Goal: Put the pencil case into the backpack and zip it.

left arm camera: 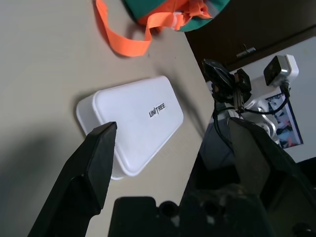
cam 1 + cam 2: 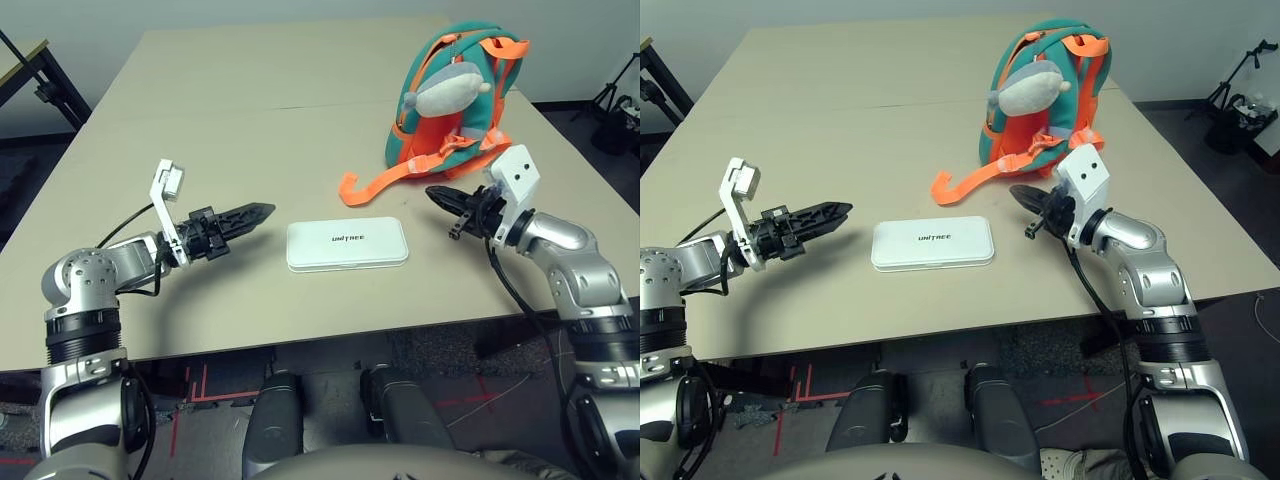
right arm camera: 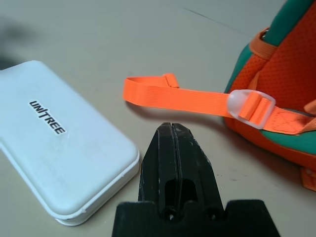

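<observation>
Lying flat on the surface (image 2: 200, 90), the pencil case (image 2: 347, 244) sits between both grippers, touching neither. Left gripper (image 2: 262, 212) has fingers spread wide; right gripper (image 2: 432, 192) has fingers pressed together, empty. Backpack (image 2: 455, 100) stands upright behind the right gripper.

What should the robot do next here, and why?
Probably slide the left gripper forward around the pencil case: its fingers are open and aimed at the case, which lies flat and untouched between both arms, while the right gripper is shut beside the backpack.
</observation>
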You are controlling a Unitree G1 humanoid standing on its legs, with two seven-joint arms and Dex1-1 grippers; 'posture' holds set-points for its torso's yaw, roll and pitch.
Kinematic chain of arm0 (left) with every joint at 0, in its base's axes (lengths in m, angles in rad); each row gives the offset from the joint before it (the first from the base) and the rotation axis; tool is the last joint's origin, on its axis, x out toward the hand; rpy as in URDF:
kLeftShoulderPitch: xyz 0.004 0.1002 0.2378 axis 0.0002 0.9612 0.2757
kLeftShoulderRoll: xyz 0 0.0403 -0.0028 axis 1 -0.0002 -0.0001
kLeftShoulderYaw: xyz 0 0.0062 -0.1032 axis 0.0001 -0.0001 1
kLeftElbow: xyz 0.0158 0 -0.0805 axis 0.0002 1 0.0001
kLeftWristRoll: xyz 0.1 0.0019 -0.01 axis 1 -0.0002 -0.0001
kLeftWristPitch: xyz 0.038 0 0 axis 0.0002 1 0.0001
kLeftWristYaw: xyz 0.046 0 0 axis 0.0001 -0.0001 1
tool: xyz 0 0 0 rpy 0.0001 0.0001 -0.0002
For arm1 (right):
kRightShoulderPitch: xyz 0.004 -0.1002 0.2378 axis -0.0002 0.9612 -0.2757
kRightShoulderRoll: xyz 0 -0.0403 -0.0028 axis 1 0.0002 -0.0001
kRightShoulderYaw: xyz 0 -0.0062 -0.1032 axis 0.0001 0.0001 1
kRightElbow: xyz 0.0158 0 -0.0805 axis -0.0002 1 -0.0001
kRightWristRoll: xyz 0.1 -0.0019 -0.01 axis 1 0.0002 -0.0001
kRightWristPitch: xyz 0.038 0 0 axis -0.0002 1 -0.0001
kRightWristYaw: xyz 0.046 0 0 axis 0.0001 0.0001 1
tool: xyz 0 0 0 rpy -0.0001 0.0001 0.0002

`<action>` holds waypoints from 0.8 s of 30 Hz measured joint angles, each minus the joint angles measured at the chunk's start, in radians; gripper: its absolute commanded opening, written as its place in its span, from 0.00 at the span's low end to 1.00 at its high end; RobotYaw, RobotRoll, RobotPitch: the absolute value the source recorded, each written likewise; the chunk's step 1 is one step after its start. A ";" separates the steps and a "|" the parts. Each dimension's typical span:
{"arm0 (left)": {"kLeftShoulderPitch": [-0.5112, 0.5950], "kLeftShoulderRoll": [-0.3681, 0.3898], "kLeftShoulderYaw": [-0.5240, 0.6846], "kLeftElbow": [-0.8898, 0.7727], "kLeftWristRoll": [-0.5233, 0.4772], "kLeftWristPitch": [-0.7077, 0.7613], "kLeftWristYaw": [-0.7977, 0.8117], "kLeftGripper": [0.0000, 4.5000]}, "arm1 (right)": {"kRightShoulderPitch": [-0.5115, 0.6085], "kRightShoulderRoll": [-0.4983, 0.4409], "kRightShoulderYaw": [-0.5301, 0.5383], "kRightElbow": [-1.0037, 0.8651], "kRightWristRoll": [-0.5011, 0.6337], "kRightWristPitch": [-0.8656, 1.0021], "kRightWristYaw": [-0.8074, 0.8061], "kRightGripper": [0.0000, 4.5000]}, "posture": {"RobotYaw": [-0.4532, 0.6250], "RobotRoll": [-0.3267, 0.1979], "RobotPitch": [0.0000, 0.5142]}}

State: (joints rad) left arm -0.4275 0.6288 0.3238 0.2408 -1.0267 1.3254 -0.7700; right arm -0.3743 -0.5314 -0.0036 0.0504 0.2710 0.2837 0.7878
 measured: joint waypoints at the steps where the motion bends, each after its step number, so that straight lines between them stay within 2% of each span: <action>1: -0.003 0.010 -0.004 0.024 0.004 0.008 -0.018 1.00 | 0.000 0.000 0.002 0.000 -0.001 -0.001 0.003 0.00 | 0.35 0.62 0.20; 7: -0.038 0.016 -0.035 0.135 0.019 0.032 -0.094 1.00 | -0.002 0.000 0.003 0.005 -0.019 -0.014 0.007 0.00 | 0.35 0.62 0.20; 14: -0.058 0.013 -0.148 0.214 0.107 0.018 -0.162 1.00 | -0.007 0.000 0.003 0.030 -0.037 -0.034 0.009 0.00 | 0.34 0.62 0.20; 24: -0.137 0.000 -0.208 0.327 0.215 -0.053 -0.232 1.00 | -0.012 -0.013 0.048 0.087 -0.102 -0.087 0.035 0.00 | 0.33 0.62 0.21</action>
State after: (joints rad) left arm -0.5644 0.6285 0.1162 0.5677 -0.8119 1.2727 -1.0019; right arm -0.3867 -0.5446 0.0447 0.1376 0.1685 0.1963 0.8232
